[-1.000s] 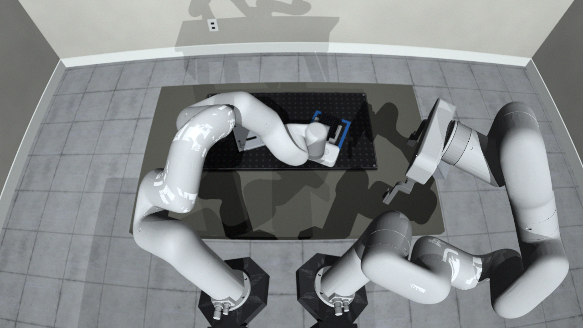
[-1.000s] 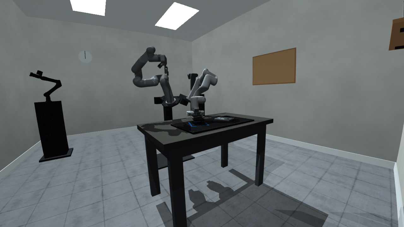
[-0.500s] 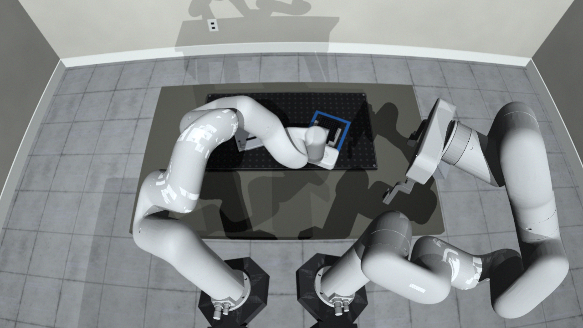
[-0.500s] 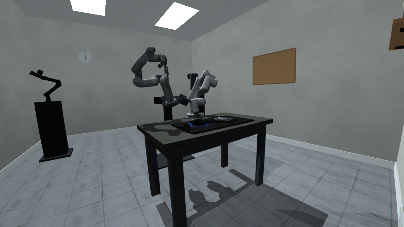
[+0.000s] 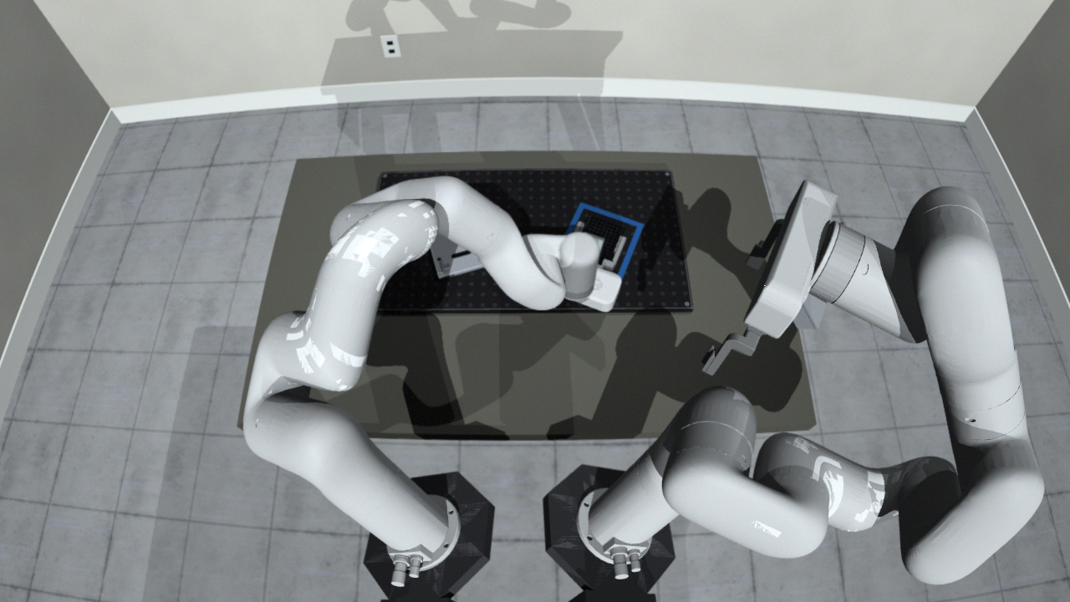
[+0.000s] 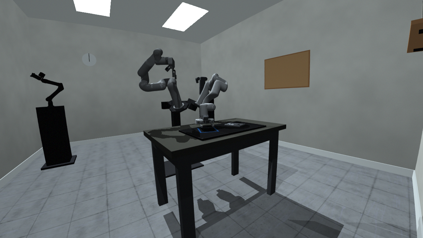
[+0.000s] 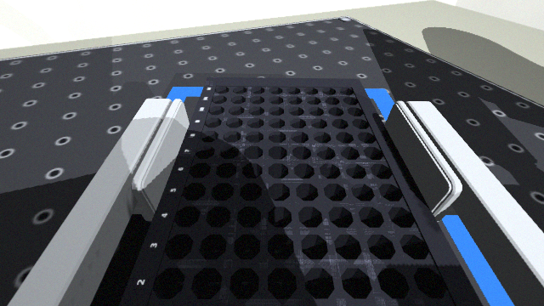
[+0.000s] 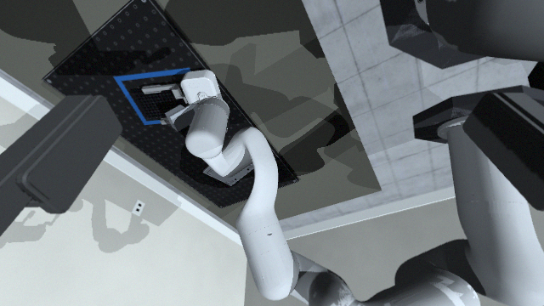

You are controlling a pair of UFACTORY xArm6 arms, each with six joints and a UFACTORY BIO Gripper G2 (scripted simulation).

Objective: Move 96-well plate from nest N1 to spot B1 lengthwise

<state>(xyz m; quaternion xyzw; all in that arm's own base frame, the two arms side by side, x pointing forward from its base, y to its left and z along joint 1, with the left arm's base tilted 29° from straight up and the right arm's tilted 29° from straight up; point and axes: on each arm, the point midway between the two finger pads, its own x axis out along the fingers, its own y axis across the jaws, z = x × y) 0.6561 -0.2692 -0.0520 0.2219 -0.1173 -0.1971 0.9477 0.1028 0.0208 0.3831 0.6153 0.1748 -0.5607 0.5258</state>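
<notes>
Plate (image 5: 603,227) (image 6: 208,128) (image 7: 289,170) (image 8: 155,102): where is it?

Over the blue tape outline (image 5: 632,251) (image 6: 199,130) (image 7: 476,259) (image 8: 153,73), long side running with it. Tape shows past both far corners. Whether the plate touches the black board (image 5: 658,292) (image 6: 251,128) (image 7: 42,98) (image 8: 98,51), cannot tell.

Left gripper (image 5: 600,232) (image 6: 207,125) (image 7: 289,144) (image 8: 154,105)?

Clenched on the plate, one finger along each long side.

Right gripper (image 5: 731,314) (image 6: 174,73) (image 8: 293,149)?

Spread wide, grasping nothing, well apart from the plate.

And the nest (image 5: 456,263) (image 6: 234,124) (image 8: 231,179)?

Pale, on the same board, partly hidden by the left arm from above.

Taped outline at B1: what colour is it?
Blue; clearest in the left wrist view.
</notes>
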